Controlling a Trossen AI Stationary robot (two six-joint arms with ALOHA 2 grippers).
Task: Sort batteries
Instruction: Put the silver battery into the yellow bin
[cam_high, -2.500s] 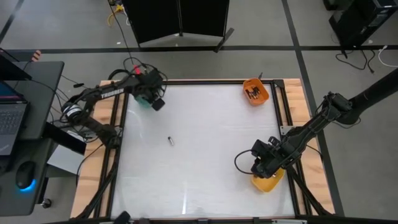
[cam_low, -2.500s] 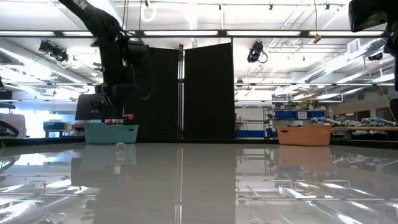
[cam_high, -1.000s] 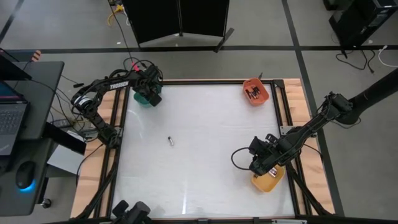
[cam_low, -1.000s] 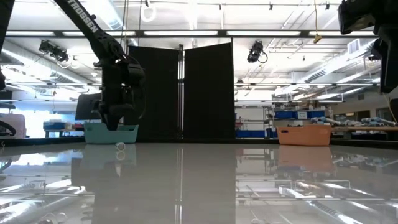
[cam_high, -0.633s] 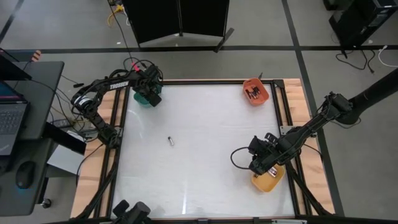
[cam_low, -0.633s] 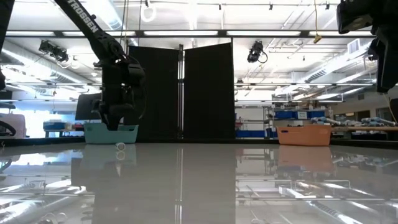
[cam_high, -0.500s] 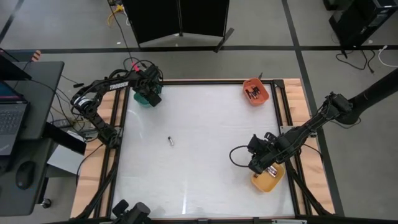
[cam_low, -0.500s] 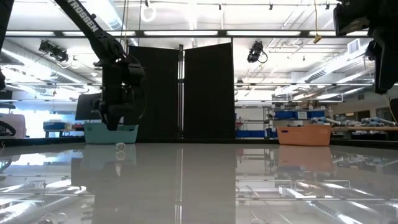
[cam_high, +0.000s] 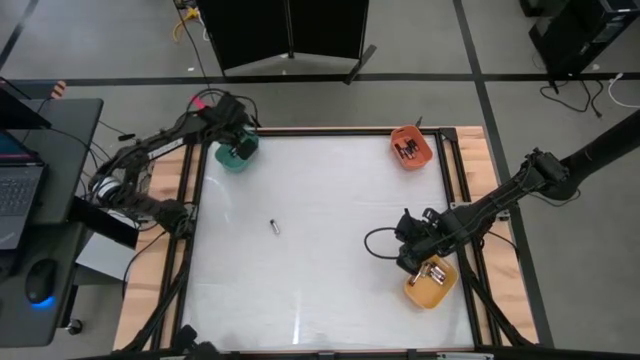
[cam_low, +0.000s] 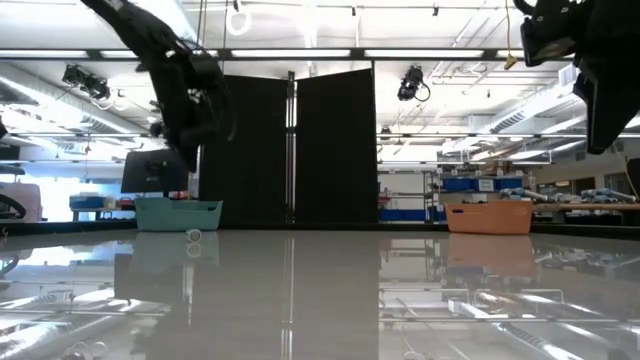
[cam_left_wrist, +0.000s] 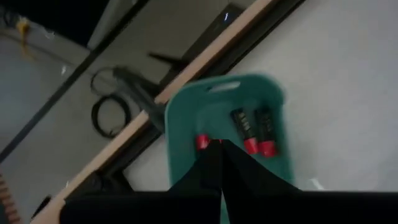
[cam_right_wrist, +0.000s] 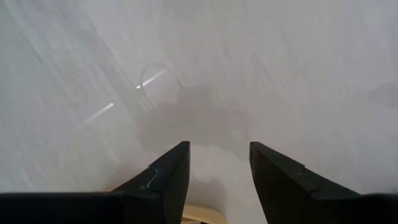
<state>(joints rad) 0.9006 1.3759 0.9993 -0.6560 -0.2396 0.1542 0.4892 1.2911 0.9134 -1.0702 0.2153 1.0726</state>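
With the left pincer (cam_left_wrist: 221, 163) closed empty and the right pincer (cam_right_wrist: 214, 163) apart, the small dark cylindrical battery (cam_high: 274, 227) may be rolled away if nudged.

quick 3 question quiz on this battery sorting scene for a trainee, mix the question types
1. True or false: a lone battery lies on the open table, outside every bin.
2. The left gripper is above which bin? A) orange bin B) yellow bin C) teal bin
3. Fill in: seen from its own wrist camera, the right gripper has its fingers ____ with nothing between them.

Key
1. True. It lies alone, left of the table's middle.
2. C. It is shut above the teal bin, which holds red-tipped batteries. The orange bin and yellow bin are on the right side.
3. Apart (open).
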